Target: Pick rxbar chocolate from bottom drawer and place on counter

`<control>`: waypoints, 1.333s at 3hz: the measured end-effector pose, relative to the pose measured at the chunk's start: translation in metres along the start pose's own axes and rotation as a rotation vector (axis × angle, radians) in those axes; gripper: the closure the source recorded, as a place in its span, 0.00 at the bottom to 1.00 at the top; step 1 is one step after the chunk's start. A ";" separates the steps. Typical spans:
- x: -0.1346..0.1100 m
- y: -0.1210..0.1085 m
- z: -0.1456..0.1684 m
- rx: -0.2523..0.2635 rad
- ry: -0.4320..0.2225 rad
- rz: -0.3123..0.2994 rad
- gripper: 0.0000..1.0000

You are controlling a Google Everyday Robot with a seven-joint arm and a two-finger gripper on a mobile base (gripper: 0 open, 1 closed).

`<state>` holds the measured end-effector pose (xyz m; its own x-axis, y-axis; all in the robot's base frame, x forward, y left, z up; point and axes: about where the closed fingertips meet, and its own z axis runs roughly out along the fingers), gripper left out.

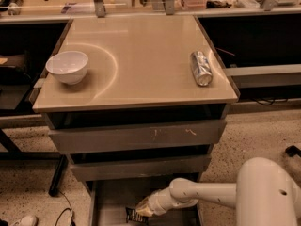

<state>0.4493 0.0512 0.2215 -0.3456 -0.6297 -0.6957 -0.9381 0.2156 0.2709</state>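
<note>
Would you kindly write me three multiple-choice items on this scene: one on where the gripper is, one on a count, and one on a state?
1. Where is the gripper?
A. Over the bowl
B. Low in the open bottom drawer, at the dark bar
C. Beside the can

2. How many things are on the counter?
A. Two
B. Four
C. None

3. How is the can placed?
A. Upright
B. On its side
C. Inside the bowl

Answers:
1 B: the arm reaches in below the two upper drawers to the bar.
2 A: only the bowl and the can are on it.
3 B: its long side rests on the counter.
</note>
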 end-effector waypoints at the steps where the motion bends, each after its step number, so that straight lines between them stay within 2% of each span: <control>1: -0.028 0.009 -0.073 0.069 0.046 -0.008 1.00; 2: -0.027 0.010 -0.072 0.067 0.046 -0.006 1.00; 3: -0.041 0.021 -0.089 0.075 0.058 -0.017 1.00; 4: -0.072 0.045 -0.117 0.101 0.070 -0.050 1.00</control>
<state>0.4347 0.0187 0.3611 -0.2997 -0.6912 -0.6576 -0.9526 0.2544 0.1668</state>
